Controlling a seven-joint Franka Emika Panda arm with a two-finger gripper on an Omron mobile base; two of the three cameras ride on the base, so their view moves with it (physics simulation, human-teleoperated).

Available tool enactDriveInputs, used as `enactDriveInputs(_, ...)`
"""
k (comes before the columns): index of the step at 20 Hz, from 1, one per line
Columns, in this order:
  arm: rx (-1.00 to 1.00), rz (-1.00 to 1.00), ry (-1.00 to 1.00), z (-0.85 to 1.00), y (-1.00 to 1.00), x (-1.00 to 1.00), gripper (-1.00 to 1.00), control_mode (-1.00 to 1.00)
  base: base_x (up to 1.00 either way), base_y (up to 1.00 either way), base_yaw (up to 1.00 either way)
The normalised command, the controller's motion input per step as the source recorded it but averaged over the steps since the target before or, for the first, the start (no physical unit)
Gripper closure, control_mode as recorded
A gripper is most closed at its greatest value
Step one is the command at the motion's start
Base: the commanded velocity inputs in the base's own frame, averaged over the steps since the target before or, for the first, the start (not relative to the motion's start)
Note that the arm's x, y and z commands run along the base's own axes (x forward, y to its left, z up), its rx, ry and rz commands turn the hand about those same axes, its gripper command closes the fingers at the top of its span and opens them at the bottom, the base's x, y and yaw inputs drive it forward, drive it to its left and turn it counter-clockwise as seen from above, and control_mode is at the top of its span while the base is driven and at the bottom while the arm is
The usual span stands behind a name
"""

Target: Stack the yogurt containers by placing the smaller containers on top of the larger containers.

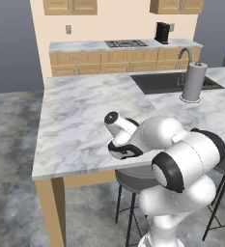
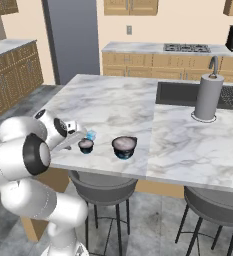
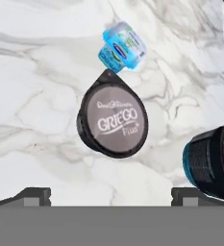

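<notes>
The wide-open gripper [image 3: 111, 197] is hovering over the small dark round grey-topped tub [image 3: 112, 117]; next, descending squarely, avoiding the tiny pale-blue translucent cup [image 3: 123, 45] touching at one o'clock.

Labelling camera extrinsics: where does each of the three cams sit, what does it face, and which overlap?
Left base view: behind the arm's left, facing the marble island, sink and paper-towel roll; arm at lower right.
Right base view: behind its right, facing the island, wide dark-blue tub, small dark tub and pale-blue cup; arm at lower left.
Hand view: looks down on all three tubs; open claw at bottom.
Shared: both base views show island, sink, roll.
</notes>
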Motion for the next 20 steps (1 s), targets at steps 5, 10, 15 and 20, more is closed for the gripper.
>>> enactDriveInputs(5,-0.04,0.01,0.00,-0.22,0.04,0.27,-1.00,-1.00,0.00,0.00,0.00)
enactDriveInputs(10,0.00,0.01,0.00,-0.16,0.00,0.32,-1.00,-1.00,0.00,0.00,0.00)
enactDriveInputs(15,0.00,0.00,0.00,-0.14,0.00,0.16,-1.00,-1.00,0.00,0.00,0.00)
enactDriveInputs(20,0.00,-0.01,0.01,-0.17,0.00,0.03,-1.00,-1.00,0.00,0.00,0.00)
